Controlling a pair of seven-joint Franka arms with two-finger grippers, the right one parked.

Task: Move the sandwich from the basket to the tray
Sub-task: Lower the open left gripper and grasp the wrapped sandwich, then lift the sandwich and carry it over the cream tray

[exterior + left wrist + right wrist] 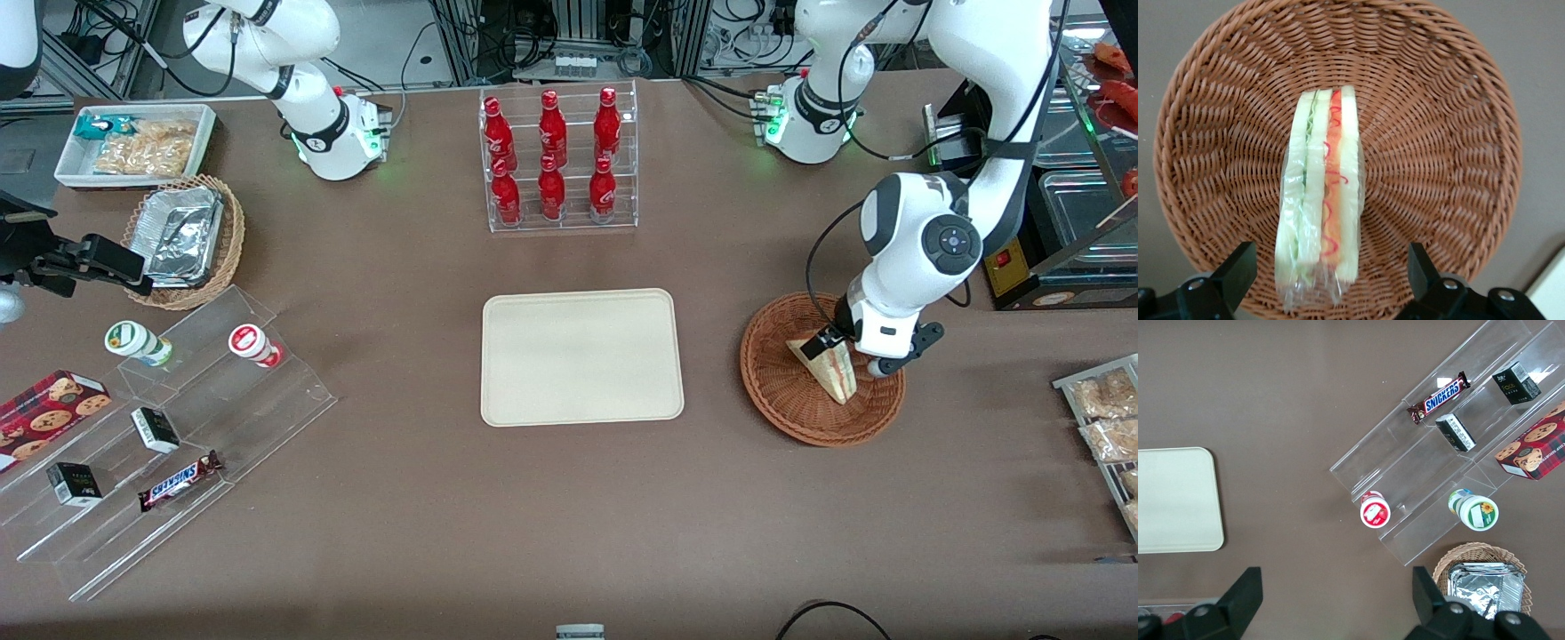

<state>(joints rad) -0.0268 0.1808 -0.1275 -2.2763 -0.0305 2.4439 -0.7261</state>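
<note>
The sandwich [831, 366], a plastic-wrapped wedge of pale bread with red, orange and green filling, stands on edge in the round reddish-brown wicker basket [800, 425] toward the working arm's end of the table. My left gripper [852, 354] hangs just above the basket, open, one finger on each side of the sandwich and not touching it. In the left wrist view the sandwich [1321, 200] lies between the fingertips [1243, 261] over the basket's weave [1438, 133]. The cream-beige tray [582, 356] lies bare at mid-table beside the basket.
A clear rack of red bottles [560, 160] stands farther from the front camera than the tray. A stepped acrylic shelf with snacks [160, 427], a lighter basket of foil containers [182, 236] and a white bin [133, 142] lie toward the parked arm's end. Snack bags [1107, 418] lie beside the basket.
</note>
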